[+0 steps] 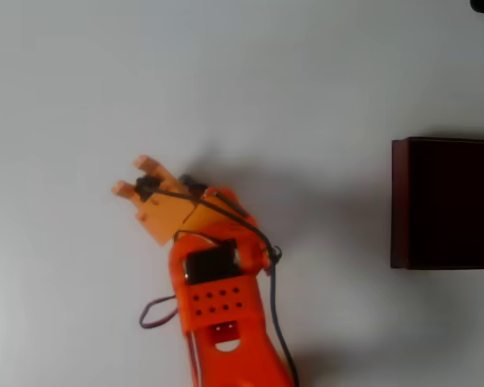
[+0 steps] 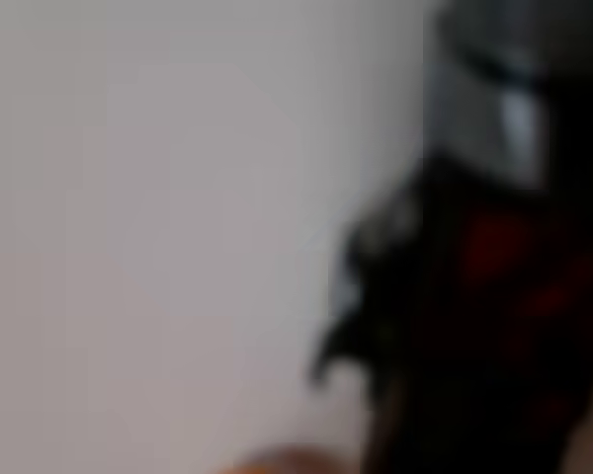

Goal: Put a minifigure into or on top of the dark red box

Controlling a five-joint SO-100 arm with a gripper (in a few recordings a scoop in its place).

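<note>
From overhead, the orange tool [image 1: 133,179] sat well left of the dark red box [image 1: 445,203], which lay at the right edge of the white desk [image 1: 306,72]. A small dark thing between its tips was probably the wrist camera, and the gripper was still part open. The wrist view was a blur: the minifigure [image 2: 474,267] loomed huge and dark. I'd close on it and lift before swinging toward the box.
</note>
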